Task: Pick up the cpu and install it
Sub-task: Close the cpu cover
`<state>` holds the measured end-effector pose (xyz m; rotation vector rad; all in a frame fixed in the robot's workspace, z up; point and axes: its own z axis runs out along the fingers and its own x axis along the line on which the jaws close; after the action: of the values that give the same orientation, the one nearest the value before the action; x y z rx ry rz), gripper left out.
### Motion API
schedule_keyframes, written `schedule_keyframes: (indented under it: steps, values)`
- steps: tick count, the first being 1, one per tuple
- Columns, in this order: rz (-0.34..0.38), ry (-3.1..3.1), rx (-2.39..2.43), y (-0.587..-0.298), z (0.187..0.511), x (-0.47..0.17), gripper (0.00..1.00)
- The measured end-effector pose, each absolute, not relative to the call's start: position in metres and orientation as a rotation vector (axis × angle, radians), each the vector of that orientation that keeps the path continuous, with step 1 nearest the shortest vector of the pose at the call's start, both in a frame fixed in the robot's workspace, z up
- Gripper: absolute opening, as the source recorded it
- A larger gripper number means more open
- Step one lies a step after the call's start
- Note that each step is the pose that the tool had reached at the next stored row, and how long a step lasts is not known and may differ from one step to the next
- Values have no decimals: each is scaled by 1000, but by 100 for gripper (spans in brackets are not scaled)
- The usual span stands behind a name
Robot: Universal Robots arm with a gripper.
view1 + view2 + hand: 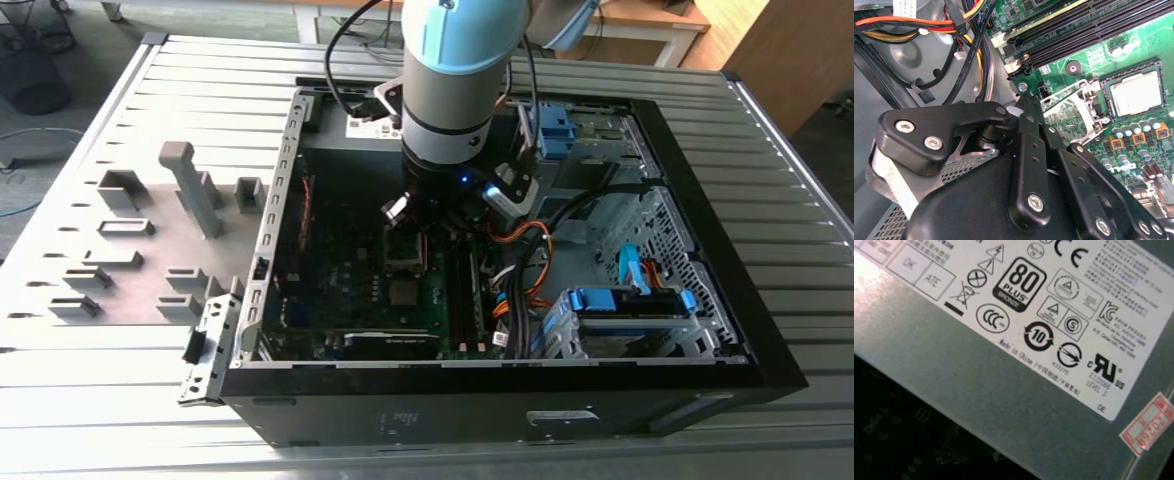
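**CPU in socket, load plate up, pincer close by**

Nearest the lens in the second wrist view: the gripper's (1026, 107) black links and screw heads, reaching toward the motherboard (1079, 55). How wide the pincer stands: fully shut, with nothing between its fingers. No chip shows in its hold.

Just past it, the metal load plate (1074, 102) of the socket is tilted up, hinged open. The gripper's reach ends at or right beside this frame; contact can't be confirmed.

Beside the plate, the cpu (1136, 92) lies flat in the socket, silver-grey top up, square to the dark socket border. It sits apart from the gripper.

Progress, as a judgement: the pick and the placing look done, since the chip rests in its seat. The plate is not yet down over it, so the clamping looks left to do.

Further out:
- Memory slots (1094, 30) run alongside the socket.
- A bundle of orange, yellow and black cables (914, 25) crosses the bare case floor.

In the first wrist view, the grey power supply casing (979, 390) with its label is very close.

In the exterior view, the arm (454, 90) plunges into the open computer case (507, 385) on a slatted table (134, 370). A grey holder tray (134, 250) lies on the exterior view's left, outside the case.
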<state>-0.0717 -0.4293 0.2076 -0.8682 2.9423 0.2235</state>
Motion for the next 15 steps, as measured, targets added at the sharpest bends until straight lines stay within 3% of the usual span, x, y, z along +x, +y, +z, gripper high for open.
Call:
schedule_keyframes:
  steps: [15]
  values:
    - [232,2951,-869,-430,209,-70,11]
